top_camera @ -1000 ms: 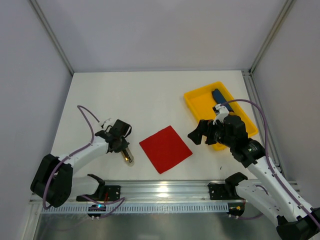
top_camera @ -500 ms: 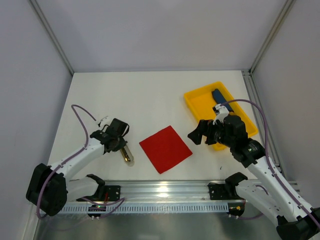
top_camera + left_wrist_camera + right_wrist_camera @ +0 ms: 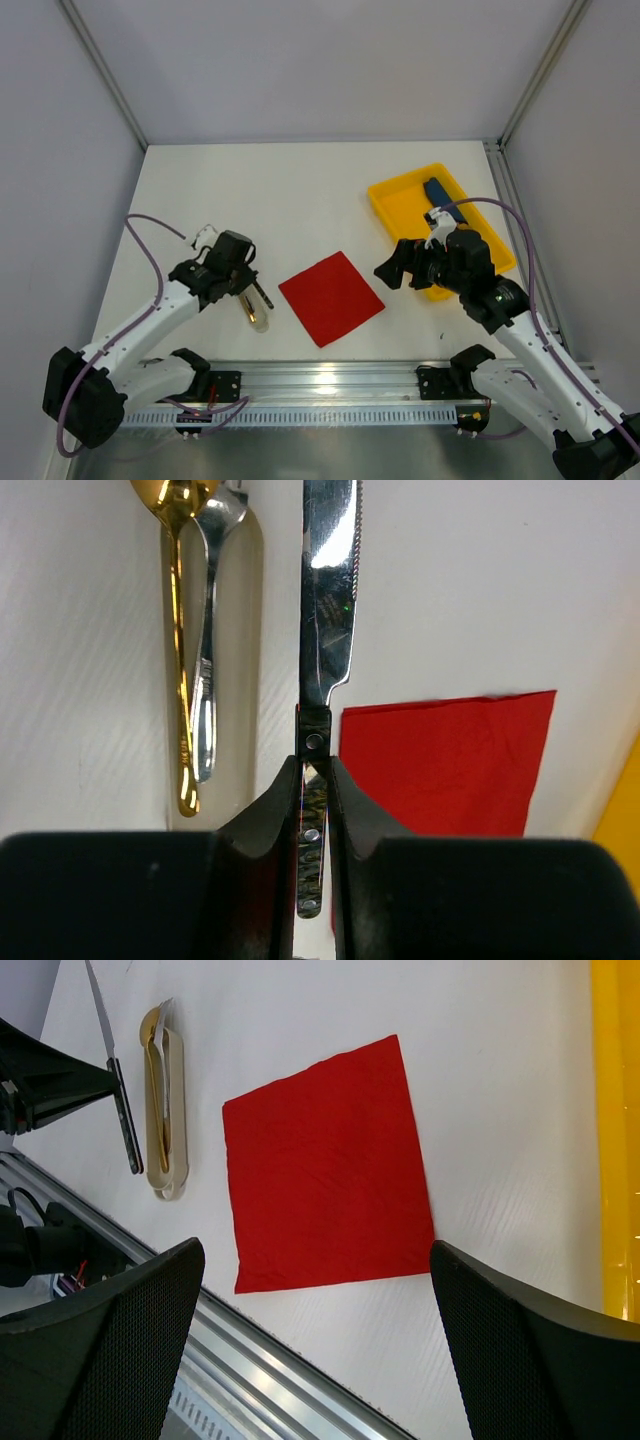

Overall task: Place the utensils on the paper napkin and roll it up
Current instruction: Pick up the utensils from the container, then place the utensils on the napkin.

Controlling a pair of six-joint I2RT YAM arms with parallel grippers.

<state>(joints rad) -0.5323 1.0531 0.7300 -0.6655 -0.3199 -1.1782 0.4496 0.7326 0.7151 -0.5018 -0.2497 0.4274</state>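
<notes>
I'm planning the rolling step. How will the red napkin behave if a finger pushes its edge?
The red napkin looks thin and lies flat, so it is probably floppy and light. On the smooth white table it may slide or bunch rather than hold shape. Its faint wrinkles suggest it creases easily.

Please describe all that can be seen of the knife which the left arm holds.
The knife is slim, with a shiny metal blade, fine teeth along one edge, and a dark handle with two small rivets. The left fingers pinch the handle from both sides, and the blade points crosswise to the fingers. It is beside the pale sleeve holding the spoon and fork, apart from it, with the red napkin on its other side. Whether it touches the table cannot be told.
</notes>
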